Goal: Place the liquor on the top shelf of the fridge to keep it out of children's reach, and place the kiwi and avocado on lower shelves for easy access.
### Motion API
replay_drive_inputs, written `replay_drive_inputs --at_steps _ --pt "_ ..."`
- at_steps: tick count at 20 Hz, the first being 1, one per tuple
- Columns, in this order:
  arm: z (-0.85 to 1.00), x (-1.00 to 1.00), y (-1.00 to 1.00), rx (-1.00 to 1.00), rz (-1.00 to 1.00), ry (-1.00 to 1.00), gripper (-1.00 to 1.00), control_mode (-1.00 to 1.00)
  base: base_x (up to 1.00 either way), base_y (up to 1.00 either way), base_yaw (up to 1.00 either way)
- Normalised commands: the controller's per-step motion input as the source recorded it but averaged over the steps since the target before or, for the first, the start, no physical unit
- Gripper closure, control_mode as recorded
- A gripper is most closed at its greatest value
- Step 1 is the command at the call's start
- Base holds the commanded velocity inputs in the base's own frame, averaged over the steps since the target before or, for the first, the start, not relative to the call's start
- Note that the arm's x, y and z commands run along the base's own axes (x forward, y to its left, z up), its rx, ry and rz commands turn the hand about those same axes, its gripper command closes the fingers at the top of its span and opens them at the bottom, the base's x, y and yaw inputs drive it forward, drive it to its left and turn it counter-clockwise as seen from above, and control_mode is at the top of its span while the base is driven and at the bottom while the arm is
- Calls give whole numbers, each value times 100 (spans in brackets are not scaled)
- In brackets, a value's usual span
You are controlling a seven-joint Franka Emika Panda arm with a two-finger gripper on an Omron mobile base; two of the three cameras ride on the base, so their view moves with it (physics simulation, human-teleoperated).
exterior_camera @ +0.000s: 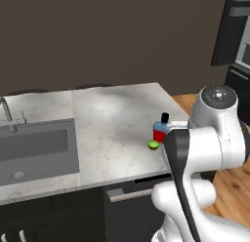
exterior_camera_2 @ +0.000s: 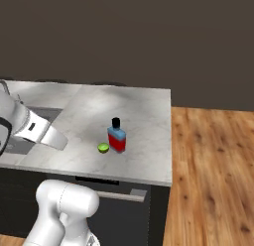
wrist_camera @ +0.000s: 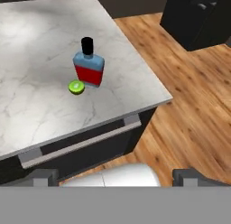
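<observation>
The liquor (wrist_camera: 89, 64) stands upright on the marble bench (wrist_camera: 36, 42), well ahead of the pincer (wrist_camera: 115, 177) and a little to its left as the hand view has it, red body below, pale blue shoulders above, black cap on top. Just beside the bottle's base, on the side nearer the sink (exterior_camera: 34, 148), lies a small lime-green fruit, the kiwi (wrist_camera: 76, 87), close enough that I cannot tell whether the two touch. Both sit near the bench's front edge, toward the corner that borders the wooden floor (exterior_camera_2: 213, 165). The pincer hangs off the bench, out over that front edge and above the dark cabinet front with its pale drawer handle (wrist_camera: 81, 144); its two dark fingertips (wrist_camera: 187, 177) stand far apart, spread wide, with nothing between them. Beyond the pincer and to its right across the floor stands a black kitchen cabinet, well apart from bottle and fruit. The white arm (exterior_camera: 205, 138) bends up in front of the bench in the left base view.
</observation>
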Motion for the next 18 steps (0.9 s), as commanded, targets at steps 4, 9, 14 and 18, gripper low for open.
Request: replay_drive_inputs --at_steps 4,9,14,18 --pt "-48 39 19 -6 -39 6 -100 -100 0 0 0" --pt "-36 53 1 0 -31 0 -100 -100 0 0 0" --pt "-21 61 0 5 -15 4 -100 -100 0 0 0" --pt "-14 54 -3 13 -3 5 -100 -100 0 0 0"
